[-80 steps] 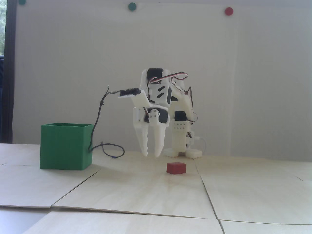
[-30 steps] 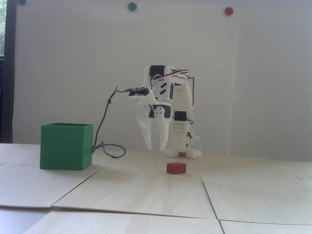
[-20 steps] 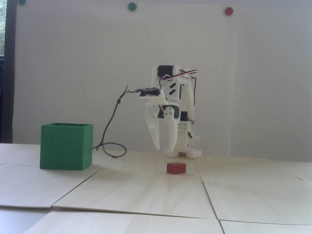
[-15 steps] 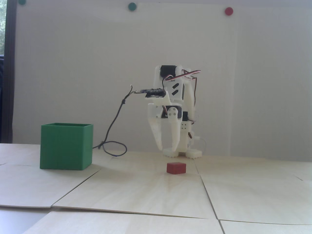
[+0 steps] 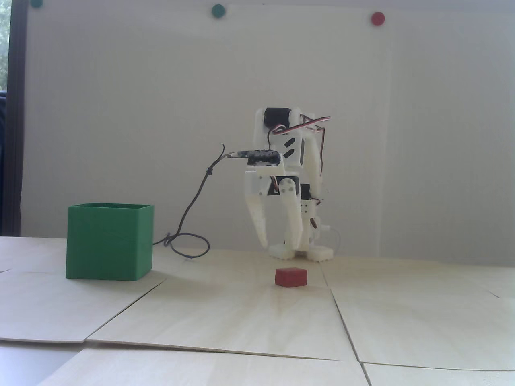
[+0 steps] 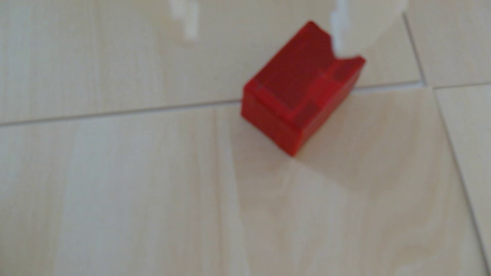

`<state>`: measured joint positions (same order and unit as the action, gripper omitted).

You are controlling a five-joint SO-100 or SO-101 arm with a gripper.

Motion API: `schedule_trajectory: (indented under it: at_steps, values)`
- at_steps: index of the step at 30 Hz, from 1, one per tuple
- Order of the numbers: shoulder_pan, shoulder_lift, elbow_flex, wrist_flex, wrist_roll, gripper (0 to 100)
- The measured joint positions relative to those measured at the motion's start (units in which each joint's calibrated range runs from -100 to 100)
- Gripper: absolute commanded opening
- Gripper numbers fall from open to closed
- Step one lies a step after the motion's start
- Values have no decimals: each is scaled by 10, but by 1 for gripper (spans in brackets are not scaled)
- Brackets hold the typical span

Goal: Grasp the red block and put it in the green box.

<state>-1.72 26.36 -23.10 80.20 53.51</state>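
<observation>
The red block point(image 5: 291, 277) lies on the pale wooden table, in front of the arm in the fixed view. In the wrist view the red block point(image 6: 297, 90) sits right of centre, and the right fingertip overlaps its far corner. My white gripper point(image 5: 275, 246) hangs above and slightly behind the block, pointing down, open and empty. In the wrist view my gripper point(image 6: 263, 39) enters from the top edge, its two white fingers partly open. The green box point(image 5: 109, 241) stands open-topped on the table at the left of the fixed view, well away from the gripper.
A dark cable point(image 5: 193, 225) loops from the wrist camera down to the table between the box and the arm. The arm's white base point(image 5: 305, 252) stands behind the block. The table is made of wooden panels with seams point(image 6: 119, 112). A white wall is behind.
</observation>
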Motion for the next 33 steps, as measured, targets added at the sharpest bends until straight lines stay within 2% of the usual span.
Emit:
schedule_trajectory:
  at_steps: [15, 33]
  values:
    - [0, 0, 0, 0, 134, 25]
    - [-2, 0, 0, 0, 146, 25]
